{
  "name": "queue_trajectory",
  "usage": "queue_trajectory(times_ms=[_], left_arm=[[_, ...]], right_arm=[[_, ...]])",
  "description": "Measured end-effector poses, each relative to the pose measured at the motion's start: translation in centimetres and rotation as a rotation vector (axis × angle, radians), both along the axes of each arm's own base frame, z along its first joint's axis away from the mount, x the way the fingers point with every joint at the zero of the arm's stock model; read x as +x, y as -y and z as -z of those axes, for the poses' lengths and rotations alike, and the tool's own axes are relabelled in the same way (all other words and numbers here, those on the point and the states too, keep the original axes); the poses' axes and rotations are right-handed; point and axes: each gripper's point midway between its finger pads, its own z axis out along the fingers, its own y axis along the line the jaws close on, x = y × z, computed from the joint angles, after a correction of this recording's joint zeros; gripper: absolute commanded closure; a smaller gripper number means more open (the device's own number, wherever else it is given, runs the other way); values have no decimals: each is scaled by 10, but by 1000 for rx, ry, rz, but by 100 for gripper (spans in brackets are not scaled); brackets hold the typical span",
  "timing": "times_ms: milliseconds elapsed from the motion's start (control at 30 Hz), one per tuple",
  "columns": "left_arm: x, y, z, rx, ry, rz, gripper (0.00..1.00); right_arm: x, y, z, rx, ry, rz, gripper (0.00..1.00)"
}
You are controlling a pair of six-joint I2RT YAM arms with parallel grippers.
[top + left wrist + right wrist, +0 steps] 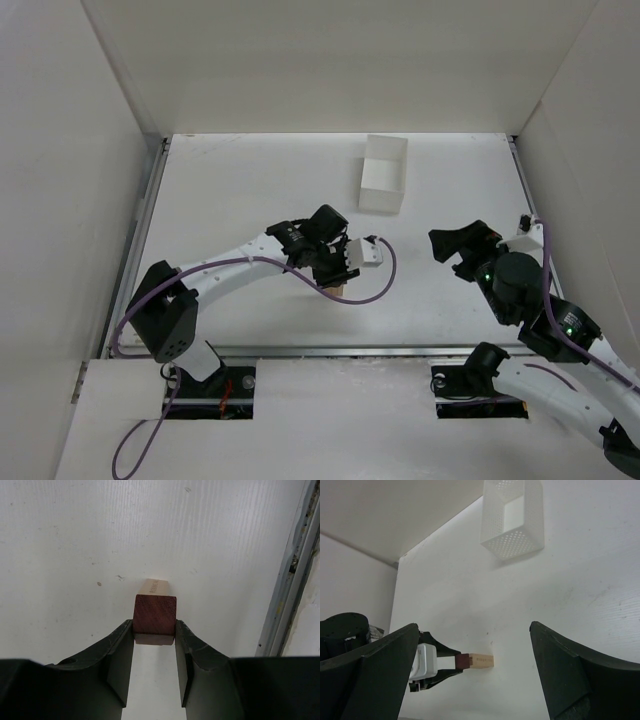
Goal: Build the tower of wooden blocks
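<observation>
A dark reddish-brown block (155,614) is joined end to end to a light tan block (153,586), both held above the white table. My left gripper (154,628) is shut on the dark block, one finger against each side. From the right wrist view the dark block (463,661) and the tan block (482,661) meet end to end, with the left gripper's fingers (442,656) around the dark one. In the top view the left gripper (336,278) covers the blocks, and only a tan sliver (337,291) shows. My right gripper (458,247) hangs open and empty to the right, well apart from the blocks.
A white perforated open box (383,176) stands at the back middle of the table, also seen from the right wrist (512,547). A metal rail (295,565) runs along the table's edge near the left gripper. White walls enclose the table on three sides.
</observation>
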Motion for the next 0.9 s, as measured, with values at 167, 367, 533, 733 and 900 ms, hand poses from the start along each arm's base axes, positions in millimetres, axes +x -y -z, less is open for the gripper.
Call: queue_trajectory(times_ms=[167, 367, 533, 733, 900], left_arm=[[0, 0, 0, 0, -6, -8, 100], [-3, -3, 5, 11, -18, -13, 100], [-3, -3, 5, 10, -18, -14, 100], [-1, -5, 6, 19, -10, -23, 100], [1, -6, 12, 39, -14, -35, 100]], right_arm=[[0, 0, 0, 0, 0, 2, 2], [0, 1, 0, -2, 1, 7, 2], [0, 2, 1, -5, -1, 9, 2], [0, 2, 1, -7, -3, 9, 2], [0, 3, 1, -5, -1, 9, 2]])
